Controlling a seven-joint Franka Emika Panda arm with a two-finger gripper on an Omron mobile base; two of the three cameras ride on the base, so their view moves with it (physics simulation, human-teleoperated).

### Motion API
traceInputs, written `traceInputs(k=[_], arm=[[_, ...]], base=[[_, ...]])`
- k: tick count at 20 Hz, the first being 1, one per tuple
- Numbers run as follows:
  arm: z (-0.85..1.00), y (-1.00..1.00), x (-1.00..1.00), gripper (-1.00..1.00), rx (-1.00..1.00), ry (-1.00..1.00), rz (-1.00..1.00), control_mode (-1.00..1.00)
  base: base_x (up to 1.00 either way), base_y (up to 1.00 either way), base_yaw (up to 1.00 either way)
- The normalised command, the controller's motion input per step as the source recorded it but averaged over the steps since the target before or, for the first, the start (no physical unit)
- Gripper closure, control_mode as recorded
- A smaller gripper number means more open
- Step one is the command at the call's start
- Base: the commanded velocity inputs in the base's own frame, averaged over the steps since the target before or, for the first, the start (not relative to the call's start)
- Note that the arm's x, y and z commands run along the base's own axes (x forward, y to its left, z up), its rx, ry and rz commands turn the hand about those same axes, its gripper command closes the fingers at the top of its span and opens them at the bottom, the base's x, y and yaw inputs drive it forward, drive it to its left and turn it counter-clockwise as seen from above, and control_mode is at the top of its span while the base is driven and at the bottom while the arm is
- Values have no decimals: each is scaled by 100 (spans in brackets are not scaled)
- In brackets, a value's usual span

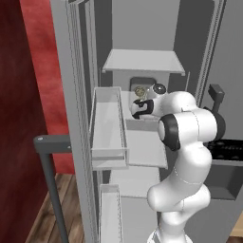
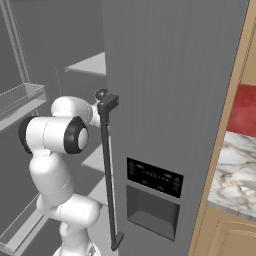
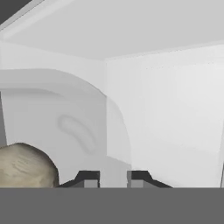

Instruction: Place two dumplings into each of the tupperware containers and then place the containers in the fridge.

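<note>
The gripper (image 3: 113,178) holds its jaws nearly closed on the rim of the container (image 1: 142,91), inside the fridge (image 1: 142,61), and whether it rests on the shelf cannot be told; 1 dumpling (image 3: 24,166) lies left of the fingertips.

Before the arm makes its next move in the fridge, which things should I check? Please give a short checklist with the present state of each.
1. Fridge door open: ok, shelves and door bin visible.
2. Container on the shelf: cannot tell, the arm hides its base in the left base view.
3. Dumplings inside container: ok for one dumpling; a second, cannot tell.
4. Gripper released: not ok; the fingers stand close together at the container rim.
5. Way back clear: ok by the left base view; the closed door's handle stands close beside the arm.
</note>
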Motion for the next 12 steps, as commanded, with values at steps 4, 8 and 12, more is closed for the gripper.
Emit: traceInputs(k=[4,8,12], arm=[[0,0,0,-100,0,0,0,-100],[0,0,0,-100,0,0,0,-100],[7,0,0,-100,0,-4,0,-100]], base=[[0,0,0],[0,0,0],[0,0,0]])
